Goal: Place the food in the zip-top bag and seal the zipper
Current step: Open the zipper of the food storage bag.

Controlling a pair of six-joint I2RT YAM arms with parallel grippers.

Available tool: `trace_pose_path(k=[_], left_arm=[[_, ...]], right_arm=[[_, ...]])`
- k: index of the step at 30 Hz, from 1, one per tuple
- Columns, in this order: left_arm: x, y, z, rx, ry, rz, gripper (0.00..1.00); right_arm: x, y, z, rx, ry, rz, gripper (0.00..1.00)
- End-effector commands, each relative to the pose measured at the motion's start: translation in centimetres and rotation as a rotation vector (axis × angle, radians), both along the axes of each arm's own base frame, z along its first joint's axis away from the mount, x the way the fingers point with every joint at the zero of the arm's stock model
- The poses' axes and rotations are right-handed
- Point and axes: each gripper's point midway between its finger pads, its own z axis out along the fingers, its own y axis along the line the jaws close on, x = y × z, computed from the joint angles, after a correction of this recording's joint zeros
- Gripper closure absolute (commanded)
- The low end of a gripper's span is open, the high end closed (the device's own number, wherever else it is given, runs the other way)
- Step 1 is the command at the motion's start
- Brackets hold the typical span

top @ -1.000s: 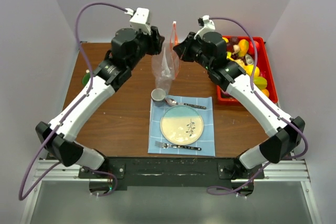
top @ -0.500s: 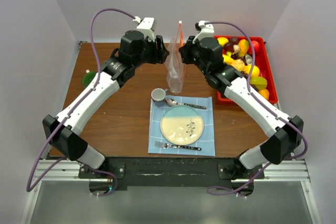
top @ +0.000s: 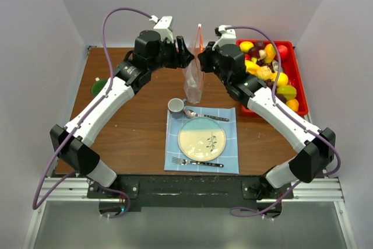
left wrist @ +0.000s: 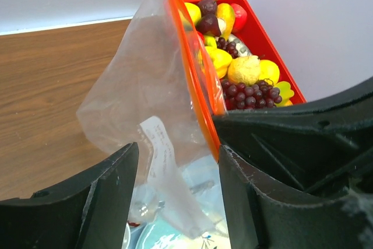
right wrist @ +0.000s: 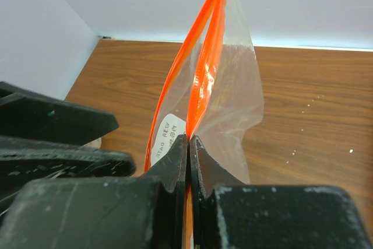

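The clear zip-top bag hangs upright above the table's middle back, its orange-red zipper running up and down. My right gripper is shut on the zipper; in the top view it is at the bag's right side. My left gripper is open with the bag hanging between its fingers, and the zipper touches its right finger. In the top view the left gripper is at the bag's left. The food lies in a red tray; no food shows in the bag.
The red tray stands at the back right. A blue placemat holds a plate, a fork and a spoon, with a small cup beside them. A green object lies at the left edge.
The left arm has swung right and its open gripper now straddles the bag. The bag has shifted slightly right and hangs straighter in the right gripper.
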Motion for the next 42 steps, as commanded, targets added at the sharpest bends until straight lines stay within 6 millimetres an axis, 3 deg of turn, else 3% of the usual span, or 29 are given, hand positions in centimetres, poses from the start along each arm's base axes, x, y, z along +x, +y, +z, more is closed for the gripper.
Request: trace_pose_path(k=[1,19,25,29,38,42], left_arm=[[0.8,-0.6,2.9,-0.057,-0.055,-0.003,0.37],[3.3,-1.0,1.7,0.003,-0.046,0.048,0.36],[3.6,-1.1,3.1,-0.01,-0.072,0.049,0.36],[4.3,-1.0,2.1,0.021,-0.047,0.069,0.37],[5.6,0.0,-1.4,0.118,-0.012,0.152,0.5],[6.1,2.2,-2.2,0.182,-0.017,0.251,0.71]], right_arm=[[0.1,0.0,1.9,0.02,-0.066,-0.023,1.0],[0.2,0.8,0.8,-0.022,-0.057,-0.044,1.0],[0.3,0.4,0.1,-0.047,-0.052,-0.064,1.0],[0.3,0.3,0.1,-0.049,-0.053,-0.068,1.0],[0.7,-0.1,0.4,-0.068,-0.055,-0.092,1.0],[1.0,-0.4,-0.3,-0.1,-0.047,-0.113,1.0]])
